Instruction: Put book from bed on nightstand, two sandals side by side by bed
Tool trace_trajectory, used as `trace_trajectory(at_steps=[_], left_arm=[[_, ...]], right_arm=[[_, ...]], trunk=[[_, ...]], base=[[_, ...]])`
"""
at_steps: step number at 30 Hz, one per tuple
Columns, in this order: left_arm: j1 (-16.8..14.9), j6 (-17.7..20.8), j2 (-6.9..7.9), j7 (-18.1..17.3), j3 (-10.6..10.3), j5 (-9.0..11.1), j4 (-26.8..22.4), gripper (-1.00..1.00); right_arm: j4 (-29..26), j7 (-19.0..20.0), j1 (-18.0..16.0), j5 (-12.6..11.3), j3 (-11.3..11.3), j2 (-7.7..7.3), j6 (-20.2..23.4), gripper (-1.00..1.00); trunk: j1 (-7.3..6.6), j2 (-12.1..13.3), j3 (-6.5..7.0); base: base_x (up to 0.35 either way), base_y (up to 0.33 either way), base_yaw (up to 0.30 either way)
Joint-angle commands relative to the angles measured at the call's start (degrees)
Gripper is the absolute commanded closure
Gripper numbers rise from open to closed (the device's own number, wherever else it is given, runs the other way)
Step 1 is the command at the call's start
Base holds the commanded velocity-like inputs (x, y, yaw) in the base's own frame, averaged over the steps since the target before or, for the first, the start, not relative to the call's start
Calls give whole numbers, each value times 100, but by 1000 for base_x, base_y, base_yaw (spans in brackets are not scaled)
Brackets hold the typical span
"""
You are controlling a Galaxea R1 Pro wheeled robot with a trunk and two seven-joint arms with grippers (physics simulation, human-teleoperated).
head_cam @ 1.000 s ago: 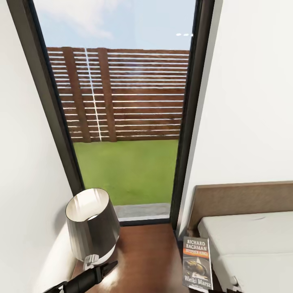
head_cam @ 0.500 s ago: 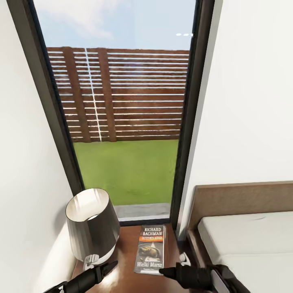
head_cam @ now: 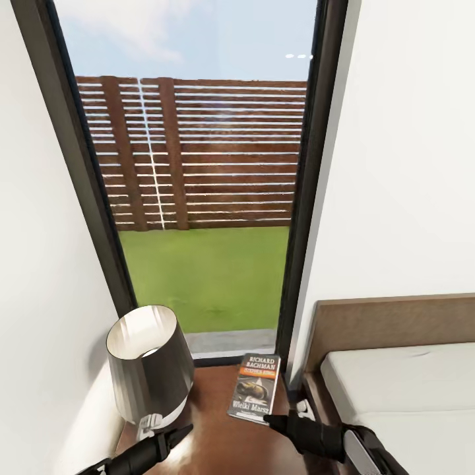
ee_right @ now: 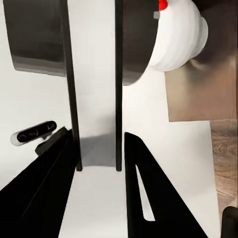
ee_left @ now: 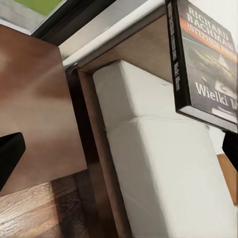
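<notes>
Carried further back over the nightstand (head_cam: 224,442) since before, paperback (head_cam: 256,388) (pinched edgewise by right gripper (head_cam: 272,418)); risks toppling, nudging lamp (head_cam: 149,363).

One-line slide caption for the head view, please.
Right pincer holds the book by its lower edge over the nightstand, between the lamp and the bed.
</notes>
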Motion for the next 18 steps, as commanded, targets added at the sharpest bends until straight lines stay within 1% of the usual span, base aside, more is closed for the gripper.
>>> trace_trajectory(at_steps=[1, 3, 5, 10, 11, 13, 14, 15, 16, 18], left_arm=[[-5, 61, -8, -27, 21, 14, 17, -100], [-5, 58, -14, -27, 22, 14, 33, -100], [-5, 58, -16, -27, 22, 14, 40, -100], [-5, 56, -18, -27, 22, 14, 44, -100], [-5, 58, -18, -27, 22, 14, 44, -100], [-5, 59, -18, -27, 22, 14, 45, -100], [-5, 57, -18, -27, 22, 14, 45, -100], [-5, 57, -18, -27, 22, 14, 45, -100], [-5, 58, -18, -27, 22, 14, 45, -100], [-5, 59, -18, -27, 22, 14, 45, -100]], right_arm=[[-3, -68, -5, -45, -100, -5, 80, 100], [-3, -135, -4, -47, -241, -5, 286, 100], [-3, -165, -6, -48, -300, -5, 465, 100], [4, -190, -4, -45, -330, -3, 567, 100], [8, -273, -6, -42, -335, 30, 589, 100], [126, -470, -9, -40, -333, 234, 649, 100], [184, -512, -9, -40, -332, 367, 660, 100], [279, -555, -8, -25, -326, 564, 672, 100], [317, -570, -7, -12, -323, 634, 676, 100], [337, -579, -8, -2, -322, 677, 679, 100]], trunk=[[1, -7, -8], [1, -7, -8], [1, -7, -8], [1, -7, -8], [1, -7, -8], [1, -7, -8], [1, -7, -8], [1, -7, -8], [1, -7, -8], [1, -7, -8]], base=[[0, 0, 0], [0, 0, 0], [0, 0, 0], [0, 0, 0], [0, 0, 0], [0, 0, 0], [0, 0, 0], [0, 0, 0], [0, 0, 0], [0, 0, 0]])
